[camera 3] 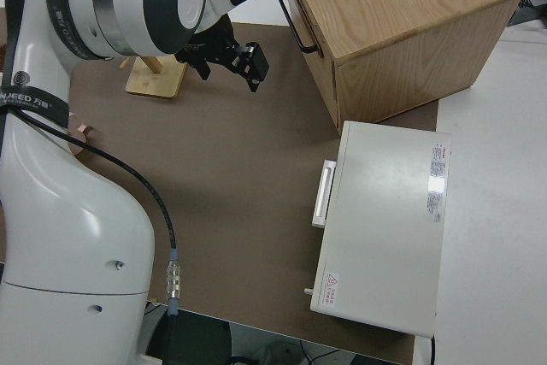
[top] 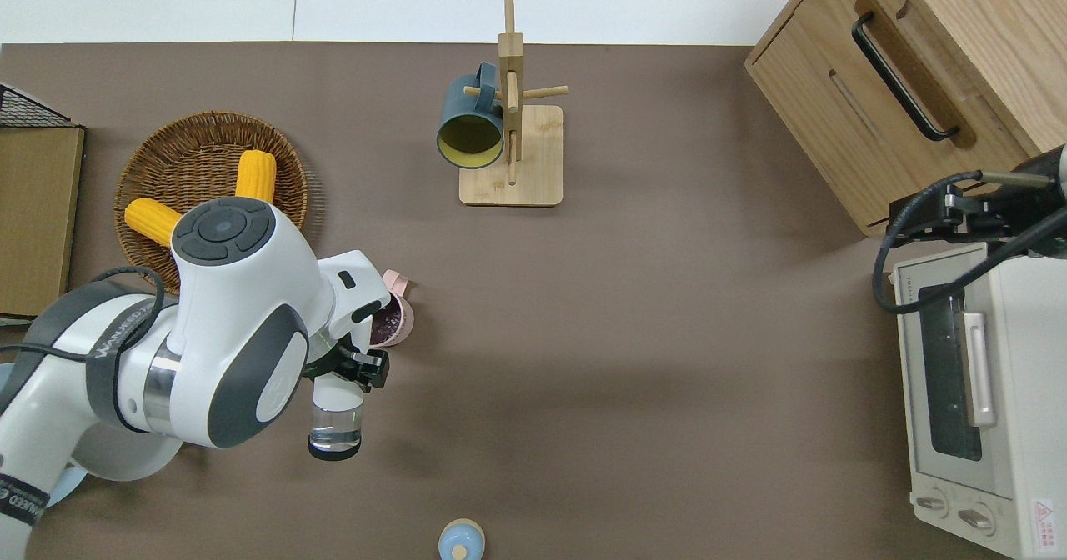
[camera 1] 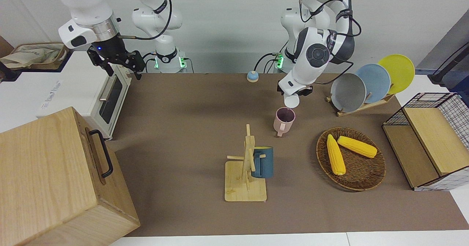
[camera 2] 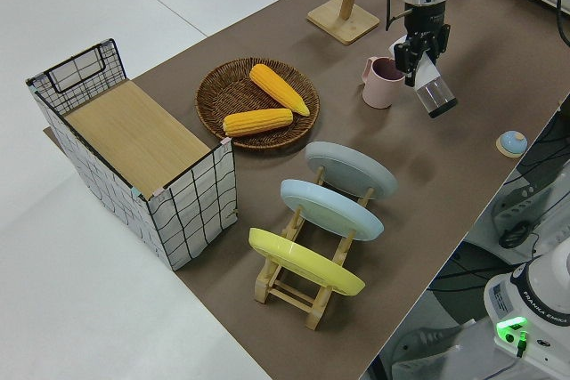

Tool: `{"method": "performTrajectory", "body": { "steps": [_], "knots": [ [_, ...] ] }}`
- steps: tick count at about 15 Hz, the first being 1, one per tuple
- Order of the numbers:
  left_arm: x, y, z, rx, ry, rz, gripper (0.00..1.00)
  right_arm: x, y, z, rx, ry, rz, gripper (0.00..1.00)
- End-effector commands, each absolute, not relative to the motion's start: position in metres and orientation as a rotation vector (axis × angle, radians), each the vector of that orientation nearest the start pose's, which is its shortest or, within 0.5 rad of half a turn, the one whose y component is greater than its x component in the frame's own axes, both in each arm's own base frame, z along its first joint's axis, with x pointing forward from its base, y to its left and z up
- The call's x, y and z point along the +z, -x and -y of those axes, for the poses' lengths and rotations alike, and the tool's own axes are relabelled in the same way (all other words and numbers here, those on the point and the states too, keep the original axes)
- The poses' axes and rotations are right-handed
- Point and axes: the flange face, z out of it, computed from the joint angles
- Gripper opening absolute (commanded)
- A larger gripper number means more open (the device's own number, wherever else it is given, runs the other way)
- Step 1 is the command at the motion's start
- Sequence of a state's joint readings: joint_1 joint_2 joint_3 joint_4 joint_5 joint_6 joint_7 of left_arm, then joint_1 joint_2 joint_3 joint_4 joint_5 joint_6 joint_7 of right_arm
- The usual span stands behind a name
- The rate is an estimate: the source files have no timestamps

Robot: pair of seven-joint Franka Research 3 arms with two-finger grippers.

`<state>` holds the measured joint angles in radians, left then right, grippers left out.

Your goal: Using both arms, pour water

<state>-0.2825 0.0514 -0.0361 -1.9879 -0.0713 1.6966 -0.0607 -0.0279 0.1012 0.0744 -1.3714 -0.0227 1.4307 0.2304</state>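
Clear glass tumbler (camera 1: 291,100) pinched in the left gripper (camera 1: 297,91) in the front view, slightly tilted beside the pink ceramic mug (camera 1: 284,119), which stands nearer the worktop's robot-side edge, toward the left arm's end; likely to dribble past the mug's rim if tilted faster or off-centre. Overhead, no water to be made out at the tumbler's (top: 336,427) black base; dark inside the mug (top: 396,320), contents impossible to tell. From the left side, tumbler (camera 2: 436,95) close beside the mug (camera 2: 383,82); could knock it over with a careless swing. From the right side, right gripper (camera 3: 229,59) spread, empty, parked.
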Motion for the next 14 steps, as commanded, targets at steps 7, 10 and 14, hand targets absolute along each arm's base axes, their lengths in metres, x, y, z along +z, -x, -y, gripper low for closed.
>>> {"method": "performTrajectory", "body": {
  "steps": [7, 10, 14],
  "knots": [
    [0.432, -0.496, 0.168, 0.54, 3.064, -0.353, 0.0, 0.65, -0.565, -0.028, 0.059, 3.14, -0.258, 0.985],
    [0.433, -0.496, 0.167, 0.537, 3.065, -0.351, 0.0, 0.65, -0.565, -0.025, 0.058, 3.141, -0.266, 0.985],
    [0.441, -0.493, 0.164, 0.495, 3.08, -0.342, 0.0, 0.65, -0.565, -0.026, 0.058, 3.141, -0.263, 0.985]
  ]
}}
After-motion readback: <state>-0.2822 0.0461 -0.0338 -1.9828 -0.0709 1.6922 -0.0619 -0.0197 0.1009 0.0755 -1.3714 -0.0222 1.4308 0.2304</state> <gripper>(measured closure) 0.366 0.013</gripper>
